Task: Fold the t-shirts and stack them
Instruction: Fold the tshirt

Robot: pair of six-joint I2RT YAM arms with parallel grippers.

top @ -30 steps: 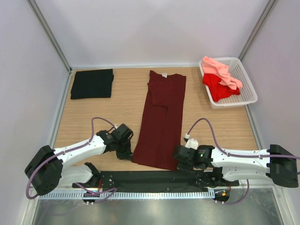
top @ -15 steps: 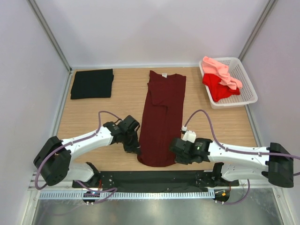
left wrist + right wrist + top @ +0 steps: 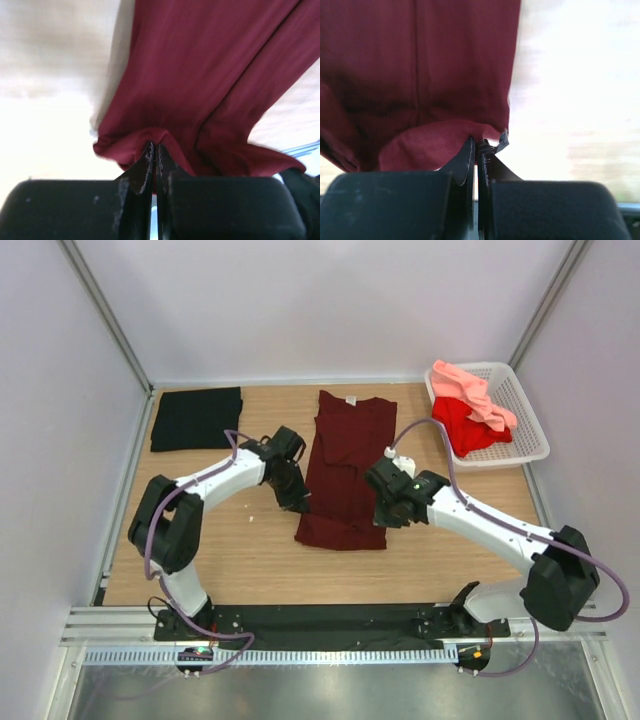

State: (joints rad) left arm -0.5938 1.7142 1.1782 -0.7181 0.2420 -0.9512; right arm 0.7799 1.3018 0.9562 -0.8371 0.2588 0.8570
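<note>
L+R jaws both pinching hem corners of dark maroon cloth t-shirt [image 3: 350, 440]; carry level to collar, equal speed, no slack.

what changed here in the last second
The left gripper and right gripper, shut on the near hem of the maroon t-shirt, carried it away from the bases toward the collar, folding the shirt shorter. The black t-shirt, basket, pink t-shirt and red t-shirt stayed put.
</note>
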